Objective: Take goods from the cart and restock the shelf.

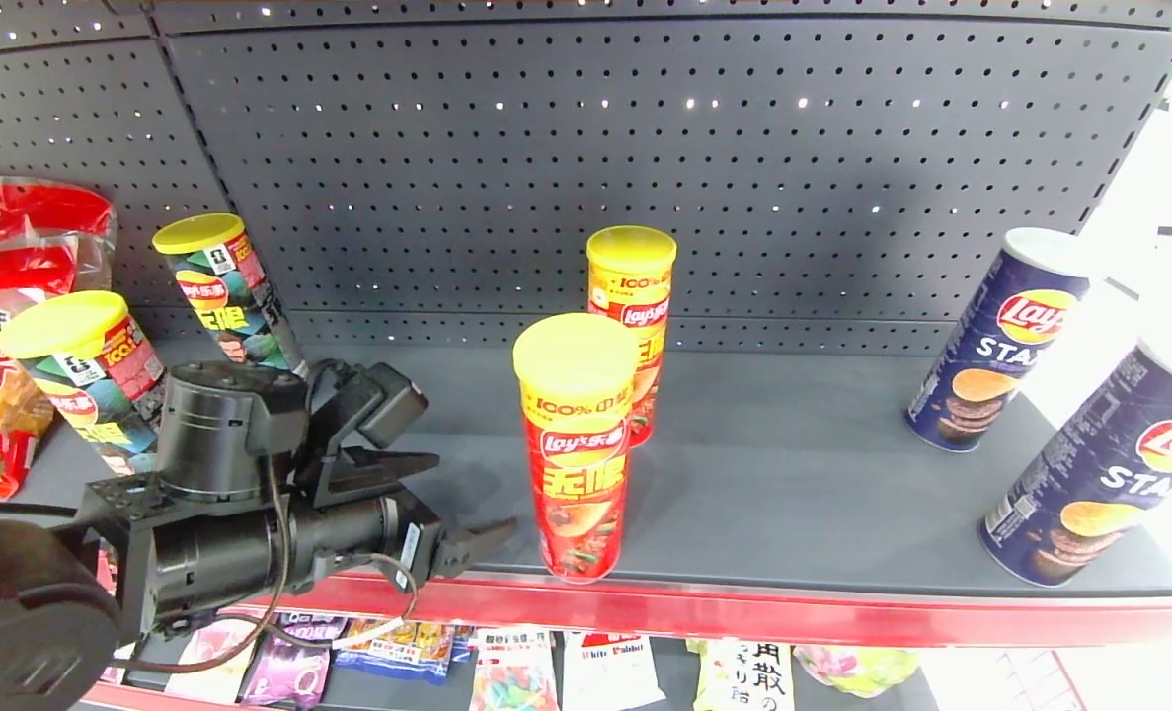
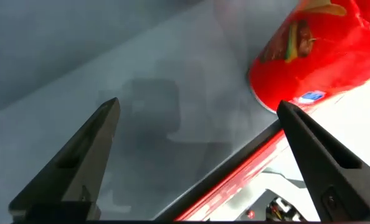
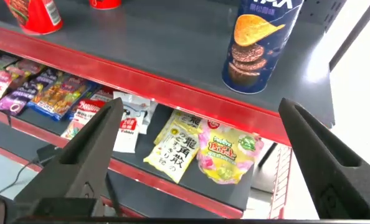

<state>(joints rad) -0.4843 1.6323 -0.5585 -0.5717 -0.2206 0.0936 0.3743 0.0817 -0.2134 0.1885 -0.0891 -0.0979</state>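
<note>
The red can [image 1: 579, 449] stood upright at the near edge of the shelf [image 1: 803, 494], about midway along it, its base just behind the red lip [image 1: 793, 614] and its long axis vertical. A second red can [image 1: 631, 331] stood behind it, farther in. Just to its left, low down at the level of its base, hung the left gripper [image 1: 477, 492], released and empty, fingers spread and pointing right toward the can. The can sat beyond the fingertips, not between them, with a small gap left. To my eye it looked already set down, so any pull-back would want to go left and nearward, away from the can, lest a finger clip it off the lip. The right gripper [image 3: 197, 155] was spread wide too, holding nothing, out in front of the right end by a blue can [image 3: 260, 43], clearly the farther arm.
</note>
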